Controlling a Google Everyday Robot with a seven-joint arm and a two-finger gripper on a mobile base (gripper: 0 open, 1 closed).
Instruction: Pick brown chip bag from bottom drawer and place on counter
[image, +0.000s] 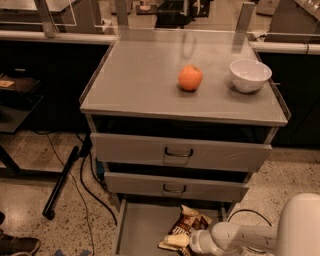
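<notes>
brown chip bag (193, 223) lying in open bottom drawer (141, 226), claw (176, 241) at its front

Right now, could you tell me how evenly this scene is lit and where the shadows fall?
Camera view: the counter is evenly lit, with faint reflections at its back; the orange and bowl cast soft shadows; the gaps above the upper drawers are dark; the bottom drawer is dim, where the gripper sits at the chip bag.
</notes>
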